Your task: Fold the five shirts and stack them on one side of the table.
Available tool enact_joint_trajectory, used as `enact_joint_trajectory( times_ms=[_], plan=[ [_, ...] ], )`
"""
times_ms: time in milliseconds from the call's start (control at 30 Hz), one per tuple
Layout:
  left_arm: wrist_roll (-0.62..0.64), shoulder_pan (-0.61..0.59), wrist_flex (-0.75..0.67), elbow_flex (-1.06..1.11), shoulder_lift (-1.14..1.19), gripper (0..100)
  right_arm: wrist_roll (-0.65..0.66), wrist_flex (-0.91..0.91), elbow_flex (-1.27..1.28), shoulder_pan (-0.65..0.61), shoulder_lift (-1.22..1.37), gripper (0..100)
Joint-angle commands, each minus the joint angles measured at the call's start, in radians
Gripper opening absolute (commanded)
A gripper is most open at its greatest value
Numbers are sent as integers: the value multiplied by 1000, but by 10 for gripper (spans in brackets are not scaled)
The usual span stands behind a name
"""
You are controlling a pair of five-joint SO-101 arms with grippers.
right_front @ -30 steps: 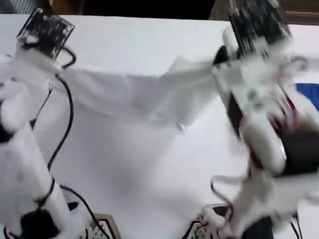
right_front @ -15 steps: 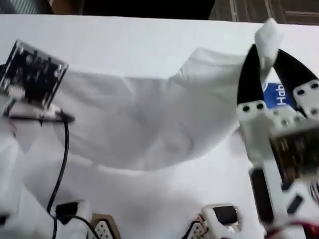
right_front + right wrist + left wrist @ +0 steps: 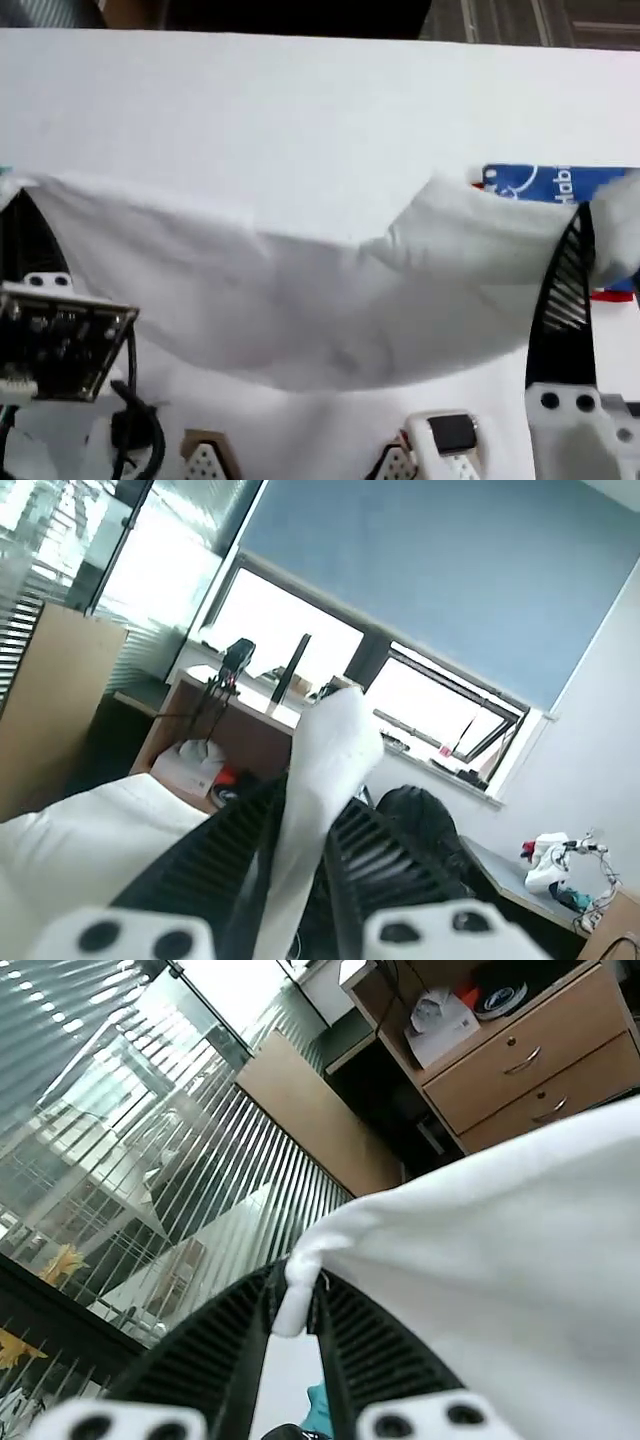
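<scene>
A white shirt (image 3: 300, 300) hangs stretched in the air between my two arms, sagging in the middle above the white table (image 3: 300, 100). My left gripper (image 3: 15, 215) at the left edge is shut on one corner of it; the left wrist view has that corner of the white shirt (image 3: 500, 1260) pinched in the left gripper (image 3: 297, 1305). My right gripper (image 3: 590, 250) at the right edge is shut on the other corner. In the right wrist view a fold of the white shirt (image 3: 325, 750) stands up between the right gripper's (image 3: 300, 810) black fingers.
A blue folded item with white print (image 3: 540, 185) lies on the table at the right, partly behind the shirt. The arm bases (image 3: 440, 445) and cables (image 3: 130, 420) line the near edge.
Both arms have pulled the shirt toward the near edge and lifted it. It now hangs wider and lower in the high view, uncovering the blue item.
</scene>
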Motion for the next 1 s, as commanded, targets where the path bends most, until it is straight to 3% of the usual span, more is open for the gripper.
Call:
enact_joint_trajectory(
  times_ms=[0,233,467,700,967],
  plan=[
    [6,-5,-21,-18,-5,25,9,-28,-8,-8,-1,20],
    [26,-3,-29,170,-2,25,98,-136,80,-8,87,20],
    [28,-9,-166,430,-9,25,189,-269,41,-2,229,20],
    [29,-9,-147,369,-9,25,195,-170,-137,-7,234,20],
    [31,-9,3,166,-9,25,195,36,-387,-8,234,20]
  ],
)
